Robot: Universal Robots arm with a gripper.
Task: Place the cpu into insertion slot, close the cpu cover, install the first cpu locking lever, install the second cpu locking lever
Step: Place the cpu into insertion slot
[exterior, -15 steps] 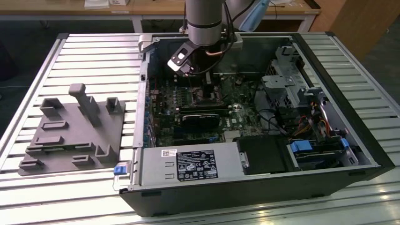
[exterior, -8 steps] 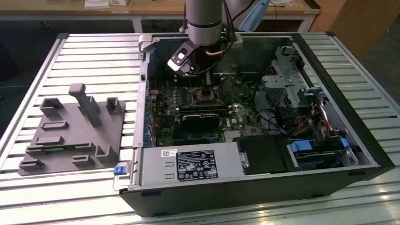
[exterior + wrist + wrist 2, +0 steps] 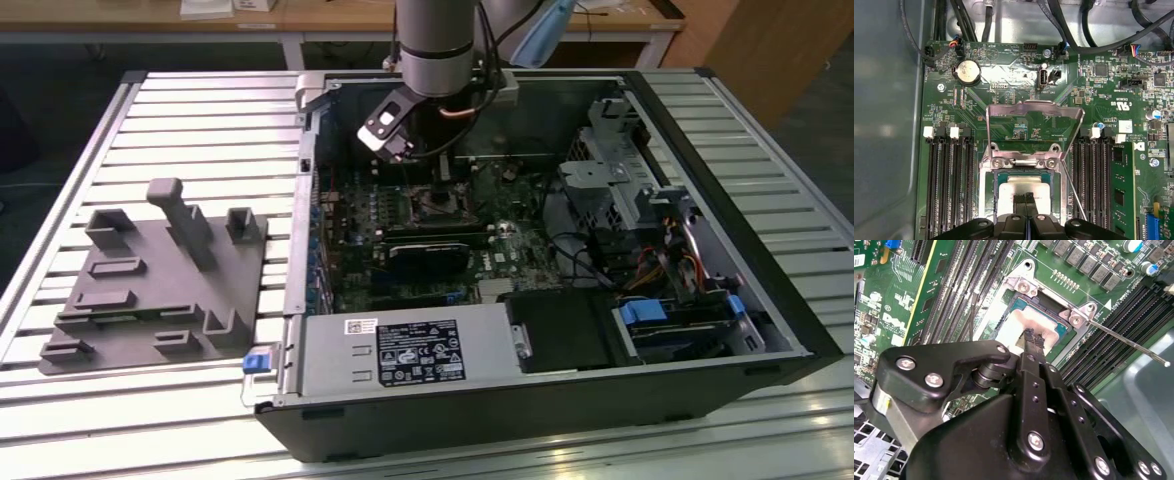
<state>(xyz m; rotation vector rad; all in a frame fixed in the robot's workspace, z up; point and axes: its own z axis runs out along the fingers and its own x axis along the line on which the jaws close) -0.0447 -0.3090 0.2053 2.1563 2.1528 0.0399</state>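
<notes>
Computer case (image 3: 781,300) lay open on the slatted bench (image 3: 200,130), with a grey moulded tray (image 3: 147,290) on the bench at the exterior view's left of the case. The arm (image 3: 434,40) reached down from the far side into the case, over the far half of the green circuit board (image 3: 527,250). The cpu (image 3: 1014,326) (image 3: 1016,189) sat inside the insertion slot (image 3: 434,207) (image 3: 995,190), pale face up, with the slot's dark rim visible around its edges. In both wrist views the gripper (image 3: 1031,337) (image 3: 1027,198) was right over the cpu's face. Its fingers (image 3: 1028,335) were pinched narrow, tips together, with nothing visible between them. Whether the tips touched the chip or hung just above it could not be told. The cpu cover (image 3: 1034,106) stood raised on its hinge at one edge of the slot, and the green board showed through its window. A locking lever (image 3: 1124,340) (image 3: 1074,192), a thin metal rod, stuck out from a corner of the slot and slanted over the black memory slots (image 3: 949,185) beside it, not latched down.
</notes>
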